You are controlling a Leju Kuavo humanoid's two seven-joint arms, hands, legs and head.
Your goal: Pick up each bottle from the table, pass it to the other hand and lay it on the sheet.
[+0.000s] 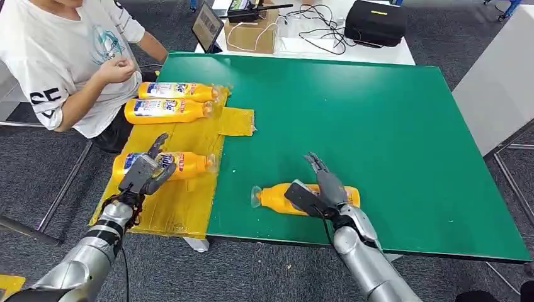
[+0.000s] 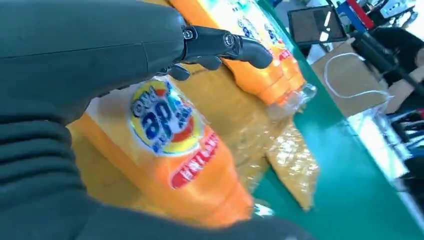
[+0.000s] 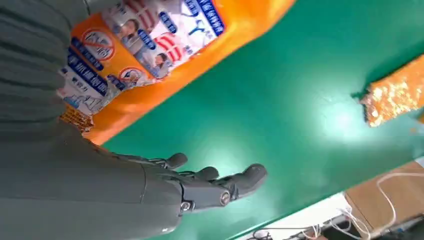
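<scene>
Fingers (image 1: 317, 165) of the right hand (image 1: 321, 192) are stretched out straight and apart over the orange bottle on the table (image 1: 286, 200), holding nothing, while the left hand (image 1: 146, 171) hangs spread and empty above the bottle just laid on the sheet (image 1: 179, 165). That table bottle lies on its side on the green table (image 1: 378, 119), clear cap toward the yellow sheet (image 1: 182, 204). It looks like smooth, rounded plastic, probably slippery and prone to rolling, so I'd wrap the broad labelled middle, not the narrow neck.
</scene>
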